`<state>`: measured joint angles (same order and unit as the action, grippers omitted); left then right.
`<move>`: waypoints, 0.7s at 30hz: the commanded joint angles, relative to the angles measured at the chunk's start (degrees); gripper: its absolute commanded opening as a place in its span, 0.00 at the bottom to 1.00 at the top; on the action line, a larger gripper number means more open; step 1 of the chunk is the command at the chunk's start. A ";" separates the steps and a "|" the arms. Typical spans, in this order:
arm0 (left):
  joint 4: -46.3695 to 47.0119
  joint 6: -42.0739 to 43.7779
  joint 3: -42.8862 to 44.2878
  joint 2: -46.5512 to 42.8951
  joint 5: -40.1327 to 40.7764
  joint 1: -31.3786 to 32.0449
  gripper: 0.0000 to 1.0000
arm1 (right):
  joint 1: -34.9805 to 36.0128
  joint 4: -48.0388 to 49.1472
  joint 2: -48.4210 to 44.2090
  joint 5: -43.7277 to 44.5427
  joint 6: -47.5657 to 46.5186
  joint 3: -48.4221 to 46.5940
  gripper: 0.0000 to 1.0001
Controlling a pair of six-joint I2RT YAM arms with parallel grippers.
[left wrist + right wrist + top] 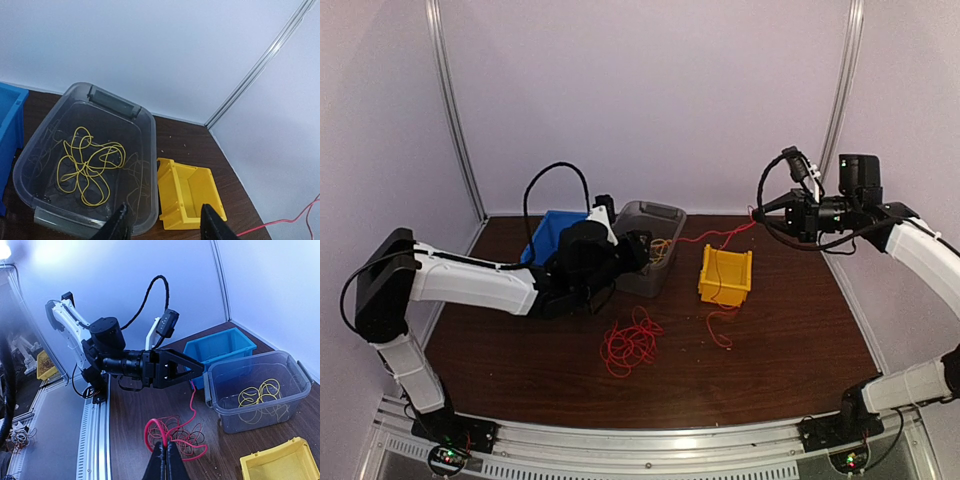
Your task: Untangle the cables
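A red cable tangle (630,342) lies on the table in front of the bins, also seen in the right wrist view (176,436). My right gripper (758,212) is raised at the right and is shut (167,452) on a red cable strand (718,236). That strand stretches left toward the grey bin. A yellow cable (85,166) lies coiled inside the clear grey bin (148,150). My left gripper (165,207) hovers by that bin's near corner (642,246), open, with nothing between its fingers. The held red cable's other end hangs down past the yellow bin.
A yellow bin (725,275) stands right of the grey bin (665,213), and a blue bin (552,236) stands to its left behind the left arm. White walls close in the back and sides. A metal rail (650,440) runs along the near edge.
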<state>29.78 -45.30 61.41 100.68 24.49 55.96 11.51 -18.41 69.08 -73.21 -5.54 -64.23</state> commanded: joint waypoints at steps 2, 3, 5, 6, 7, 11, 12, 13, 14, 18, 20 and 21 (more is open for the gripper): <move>1.77 5.00 -3.14 -4.40 2.81 -0.01 0.48 | -0.43 3.30 1.38 4.13 2.53 -7.21 0.00; 1.09 5.38 -3.71 -4.83 3.09 -0.04 0.48 | -0.43 3.79 1.89 4.58 2.89 -9.07 0.00; -0.45 5.54 -5.01 -6.00 3.95 0.00 0.51 | -0.43 7.36 3.02 5.99 6.12 -12.41 0.00; -1.22 4.96 -5.77 -6.48 4.29 0.01 0.55 | -0.48 9.69 3.75 6.88 8.54 -14.06 0.00; -2.55 3.96 -6.19 -6.80 4.78 0.02 0.60 | -0.56 10.96 4.70 8.05 10.16 -15.88 0.00; -9.08 1.68 -5.66 -7.00 3.73 -0.01 0.65 | -0.62 13.52 8.48 11.10 12.02 -23.09 0.00; -8.64 1.58 -6.33 -7.34 2.80 0.04 0.65 | -0.61 14.05 9.40 11.60 12.40 -24.54 0.00; -7.60 1.60 -7.36 -7.94 1.93 0.05 0.65 | -0.61 14.55 10.20 12.12 12.58 -25.78 0.00; -6.61 1.74 -8.59 -8.69 1.20 0.04 0.65 | -0.68 15.04 11.31 12.77 12.76 -26.80 0.00; -5.63 1.52 -12.17 -12.26 0.83 0.13 0.65 | -0.70 15.28 14.18 14.65 12.08 -29.53 0.00; -6.05 1.64 -13.34 -14.93 1.43 0.27 0.64 | -0.70 15.06 14.93 15.74 11.10 -29.60 0.00; -6.43 1.66 -13.88 -16.17 1.78 0.36 0.64 | -0.70 14.89 15.28 16.15 10.52 -29.44 0.00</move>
<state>22.02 -43.24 49.12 89.93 26.00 55.99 11.16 -4.60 82.94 -60.55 5.72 -92.42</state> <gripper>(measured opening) 0.645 0.009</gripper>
